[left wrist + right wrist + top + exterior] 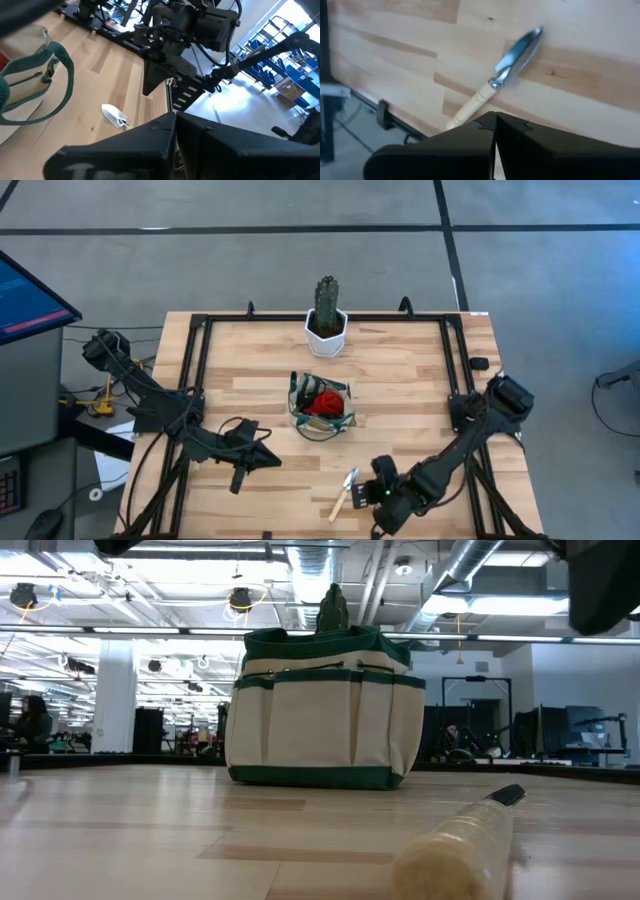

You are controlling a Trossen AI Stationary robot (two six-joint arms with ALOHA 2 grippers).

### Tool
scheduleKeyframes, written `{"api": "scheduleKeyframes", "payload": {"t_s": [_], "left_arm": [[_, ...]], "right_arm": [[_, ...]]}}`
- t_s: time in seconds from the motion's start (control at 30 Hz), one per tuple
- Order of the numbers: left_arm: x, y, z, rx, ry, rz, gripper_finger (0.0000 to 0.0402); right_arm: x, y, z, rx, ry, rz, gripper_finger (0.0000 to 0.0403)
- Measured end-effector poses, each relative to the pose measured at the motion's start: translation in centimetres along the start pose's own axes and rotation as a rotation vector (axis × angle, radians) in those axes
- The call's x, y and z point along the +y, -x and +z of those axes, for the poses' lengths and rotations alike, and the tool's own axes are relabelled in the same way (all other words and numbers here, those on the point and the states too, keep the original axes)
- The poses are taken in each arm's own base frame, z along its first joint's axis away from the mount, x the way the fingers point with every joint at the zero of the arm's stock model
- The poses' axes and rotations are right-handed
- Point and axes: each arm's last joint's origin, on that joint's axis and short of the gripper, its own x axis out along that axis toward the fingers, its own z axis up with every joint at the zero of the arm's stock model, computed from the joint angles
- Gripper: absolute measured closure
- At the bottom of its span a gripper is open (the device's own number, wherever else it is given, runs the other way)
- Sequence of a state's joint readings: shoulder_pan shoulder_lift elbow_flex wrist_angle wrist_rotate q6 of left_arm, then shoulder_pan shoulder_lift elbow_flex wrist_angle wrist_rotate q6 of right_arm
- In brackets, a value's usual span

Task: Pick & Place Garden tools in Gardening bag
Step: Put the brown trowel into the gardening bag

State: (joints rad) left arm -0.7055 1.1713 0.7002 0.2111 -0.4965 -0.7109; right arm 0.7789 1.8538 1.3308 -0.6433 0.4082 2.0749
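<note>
The gardening bag [320,406] stands upright near the centre of the table [400,370], and something red [324,402] lies inside it, probably one of the garden tools, though the view from above is too small to be sure. At twelve o'clock from the bag, near the far edge, stands a cactus in a white pot [326,320]. One trowel [345,493] with a wooden handle lies flat on the wood at about five o'clock from the bag, close to the near edge; its metal blade points toward the bag. The right gripper [372,492] is just beside this trowel, at its three o'clock, with the fingers pressed together and nothing between them. The left gripper [272,460] waits at about eight o'clock from the bag, also fully closed and empty.
</note>
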Motion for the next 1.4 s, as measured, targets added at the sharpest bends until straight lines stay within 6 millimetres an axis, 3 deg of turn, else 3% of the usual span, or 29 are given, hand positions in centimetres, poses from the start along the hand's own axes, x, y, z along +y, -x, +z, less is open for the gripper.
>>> {"api": "scheduleKeyframes", "payload": {"t_s": [0.4, 0.47, 0.6, 0.8, 0.87, 1.07, 1.4], "left_arm": [[0.0, 0.0, 0.1, -0.015, 0.007, 0.005, 0.0401], [0.0, 0.0, 0.1, -0.018, 0.009, 0.006, 0.0401], [-0.1, 0.0, 0.1, -0.021, 0.011, 0.003, 0.0401], [-0.1, 0.0, 0.2, -0.022, 0.012, 0.002, 0.0401], [-0.1, 0.0, 0.2, -0.022, 0.012, 0.002, 0.0401], [-0.1, 0.0, 0.2, -0.023, 0.012, 0.001, 0.0401], [-0.1, 0.0, 0.2, -0.025, 0.016, -0.002, 0.0401]], "right_arm": [[2.2, -0.9, 1.6, 0.034, 0.493, 0.1, 0.0403], [2.3, -1.0, 1.9, 0.028, 0.511, 0.1, 0.0403], [1.8, -1.4, 2.9, 0.006, 0.355, 0.003, 0.0403], [-1.2, -1.9, 3.6, -0.072, 0.081, -0.192, 0.0403], [-2.0, -2.4, 3.2, -0.062, 0.033, -0.179, 0.0403], [-2.1, -4.2, 2.0, 0.021, -0.059, 0.084, 0.0403], [-3.5, -4.9, 2.4, -0.011, -0.037, 0.053, 0.0403]]}}
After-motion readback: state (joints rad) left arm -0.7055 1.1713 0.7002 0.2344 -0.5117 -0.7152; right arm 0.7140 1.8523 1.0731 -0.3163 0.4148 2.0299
